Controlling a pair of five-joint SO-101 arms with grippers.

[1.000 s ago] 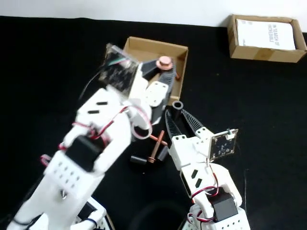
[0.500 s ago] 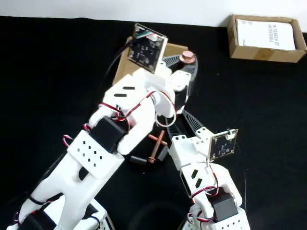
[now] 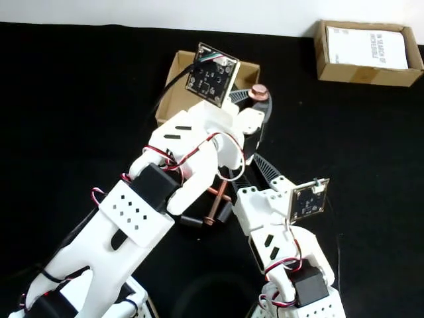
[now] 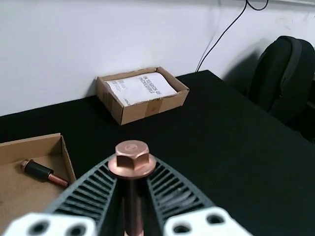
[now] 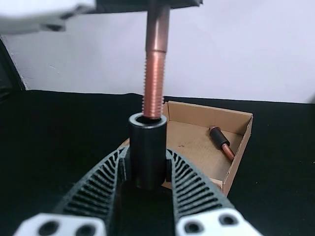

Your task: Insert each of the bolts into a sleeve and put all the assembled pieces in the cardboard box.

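1. Left gripper [image 4: 132, 171] clamps a copper bolt [image 4: 132, 158], upper centre of the high view, beside the cardboard box [image 3: 171, 99].
2. Right gripper [image 5: 146, 156] grips a black sleeve [image 5: 146, 140], the bolt's tip at its mouth.

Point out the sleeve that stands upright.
The sleeve clamped in the right gripper, with a bolt at its mouth. The table sleeves and the boxed sleeve lie flat.

Lab or office rm, prob: black worktop [image 3: 66, 99] by plain white wall [image 4: 74, 39], cable [image 4: 230, 25] down wall, box w/ papers [image 4: 140, 93], black chair [image 4: 285, 73] at edge.
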